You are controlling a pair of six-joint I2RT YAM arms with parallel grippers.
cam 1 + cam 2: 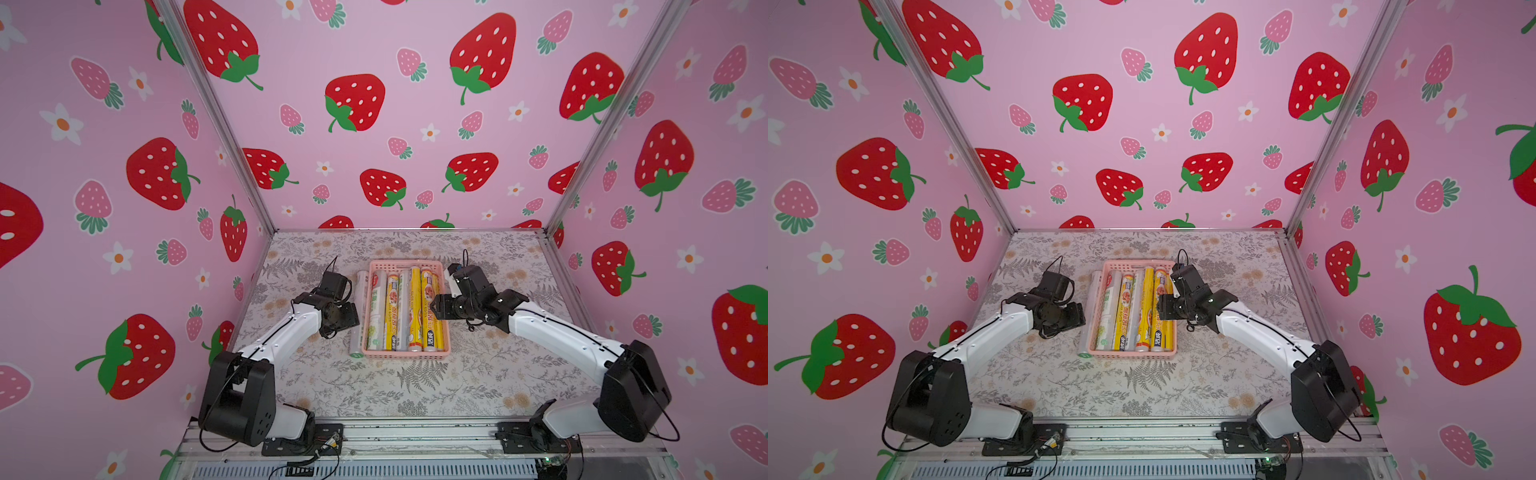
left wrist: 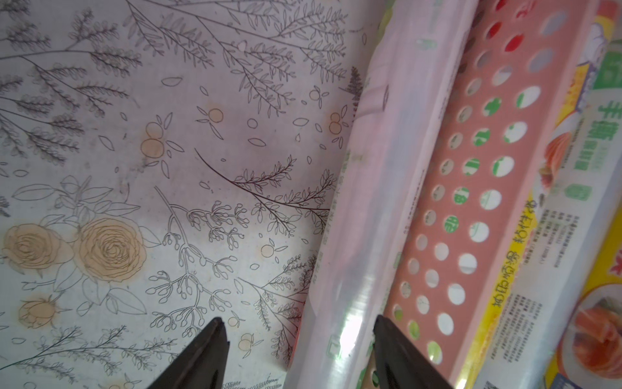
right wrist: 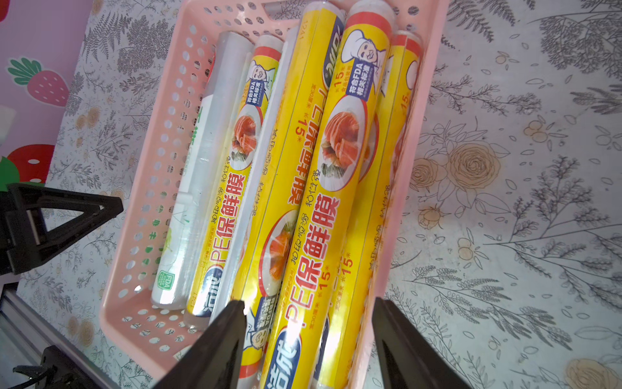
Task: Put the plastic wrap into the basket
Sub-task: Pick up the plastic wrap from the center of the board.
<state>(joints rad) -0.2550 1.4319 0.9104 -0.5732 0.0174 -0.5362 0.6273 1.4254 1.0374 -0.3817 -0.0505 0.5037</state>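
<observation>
In both top views the basket (image 1: 405, 354) sits mid-frame on the table (image 1: 374, 399), with most of the plastic wrap (image 1: 415, 307) lying side by side inside it. One clear roll (image 1: 356, 345) lies outside, along the basket's left wall. My left gripper (image 1: 354, 318) is at that roll. My right gripper (image 1: 434, 307) is over the basket's right edge.

In the left wrist view, my left gripper (image 2: 298, 320) stands parted astride the clear roll (image 2: 387, 202). One finger (image 2: 208, 353) is clear of the roll and the other is by the basket wall (image 2: 548, 124); I clamp nothing.

In the right wrist view, my right gripper (image 3: 308, 301) is parted and empty above a yellow roll (image 3: 336, 168) in the basket (image 3: 407, 151). Whether it touches the roll, I cannot tell.
</observation>
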